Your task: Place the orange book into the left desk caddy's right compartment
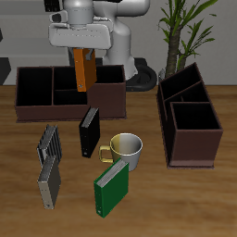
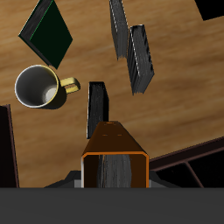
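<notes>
Exterior view, gripper: the gripper [image 1: 83, 53] is clamping the orange book [image 1: 85, 72] by its top end, and the book is hanging upright.
Exterior view, book's place: it is hanging at about eleven o'clock from the mug [image 1: 126, 148], over the front wall of the left desk caddy [image 1: 37, 97], right next to its goal.
Exterior view, goal: the left desk caddy [image 1: 169, 120] is lying at about eleven o'clock from the mug, and its right compartment [image 1: 196, 130] is standing open and empty at the end nearer the mug.
Exterior view, risk: the book's low end is looking close to the left caddy's wall, so I'd say a sideways carry without a lift is risking a snag that twists the book in the grip.
Exterior view, second risk: a drop into the smaller slots [image 1: 180, 91] is a wrong-bin miss if the crossing stops short.
Wrist view, grip: the orange book [image 2: 114, 153] is filling the near field, pale pages showing. The fingers are hidden, so how deep the hold goes is unclear.
Wrist view, clutter: the black book [image 2: 96, 107], mug [image 2: 38, 87], green book [image 2: 48, 31] and grey books [image 2: 140, 57] are sitting below, and a low swing is likely to topple the black book.
</notes>
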Robot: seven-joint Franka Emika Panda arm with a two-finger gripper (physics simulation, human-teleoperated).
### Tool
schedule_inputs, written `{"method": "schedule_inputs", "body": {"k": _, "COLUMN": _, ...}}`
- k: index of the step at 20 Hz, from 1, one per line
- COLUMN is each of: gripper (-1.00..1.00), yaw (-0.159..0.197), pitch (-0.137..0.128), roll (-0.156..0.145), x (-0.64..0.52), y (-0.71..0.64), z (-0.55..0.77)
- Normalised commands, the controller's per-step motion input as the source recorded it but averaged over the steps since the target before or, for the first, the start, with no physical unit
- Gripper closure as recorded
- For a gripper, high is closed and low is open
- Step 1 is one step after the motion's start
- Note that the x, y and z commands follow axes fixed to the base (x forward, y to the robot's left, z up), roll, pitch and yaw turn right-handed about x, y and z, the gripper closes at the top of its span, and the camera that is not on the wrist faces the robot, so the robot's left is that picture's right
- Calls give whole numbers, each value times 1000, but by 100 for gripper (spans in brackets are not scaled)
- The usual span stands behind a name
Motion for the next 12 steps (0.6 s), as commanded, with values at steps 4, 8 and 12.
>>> {"method": "schedule_inputs", "body": {"k": 4, "gripper": 100, "yaw": 51, "pitch": -22, "roll": 43, "x": -182, "y": 696, "z": 418}}
{"method": "schedule_inputs", "body": {"k": 8, "gripper": 100, "yaw": 51, "pitch": -16, "roll": 109, "x": 3, "y": 1130, "z": 336}}
{"method": "schedule_inputs", "body": {"k": 12, "gripper": 100, "yaw": 6, "pitch": 23, "roll": 2, "x": 101, "y": 707, "z": 100}}
